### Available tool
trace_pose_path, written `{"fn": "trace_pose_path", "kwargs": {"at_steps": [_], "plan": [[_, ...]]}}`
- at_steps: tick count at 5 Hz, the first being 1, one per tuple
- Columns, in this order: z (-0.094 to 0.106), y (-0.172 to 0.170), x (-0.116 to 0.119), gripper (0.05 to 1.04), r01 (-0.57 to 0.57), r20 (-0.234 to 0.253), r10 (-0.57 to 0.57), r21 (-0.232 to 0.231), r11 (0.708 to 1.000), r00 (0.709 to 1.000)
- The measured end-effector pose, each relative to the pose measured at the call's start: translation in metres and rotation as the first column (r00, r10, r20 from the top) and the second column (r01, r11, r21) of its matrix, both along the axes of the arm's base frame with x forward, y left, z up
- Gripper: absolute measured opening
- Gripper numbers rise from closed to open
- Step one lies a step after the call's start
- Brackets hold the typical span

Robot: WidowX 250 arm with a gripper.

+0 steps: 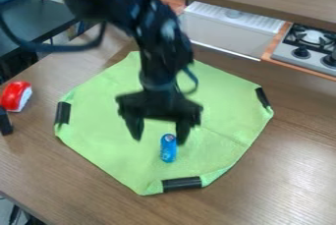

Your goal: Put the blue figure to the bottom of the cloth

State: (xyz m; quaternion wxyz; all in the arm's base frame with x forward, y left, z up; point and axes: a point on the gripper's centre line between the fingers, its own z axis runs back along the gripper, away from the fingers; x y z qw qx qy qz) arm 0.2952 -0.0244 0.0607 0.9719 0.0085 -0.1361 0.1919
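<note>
1. At the far left of the camera view, we see a black object at the edge and, just beyond it, a rounded red-and-white object, both on the brown wooden table.
2. Higher up on the left, we have a dark tabletop, with a loose cable looping from the arm in front of it.
3. Next we come to the green cloth, spread on the table, a black strip wrapped over its left edge.
4. Near the middle, we find the black gripper hanging down over the cloth. Its two fingers stand wide apart, and we see nothing gripped.
5. A touch further right is our blue figure, like a small can, on the near part of the cloth. It sits close to the right-hand finger as we look; we cannot tell whether they touch.
6. Below it, we see a second black strip on the cloth's near edge.
7. To the right, a third black strip wraps the cloth's edge. Behind the table, we see a white ribbed basin, then a stove with black knobs.
</note>
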Motion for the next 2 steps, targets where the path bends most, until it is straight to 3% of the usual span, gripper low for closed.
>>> {"fn": "trace_pose_path", "kwargs": {"at_steps": [1,2], "plan": [[0.041,0.008,0.001,1.001,-0.020,0.036,0.023,-0.083,0.996,0.999],[0.083,0.031,0.001,1.001,-0.086,0.002,0.087,-0.134,0.987,0.996]]}}
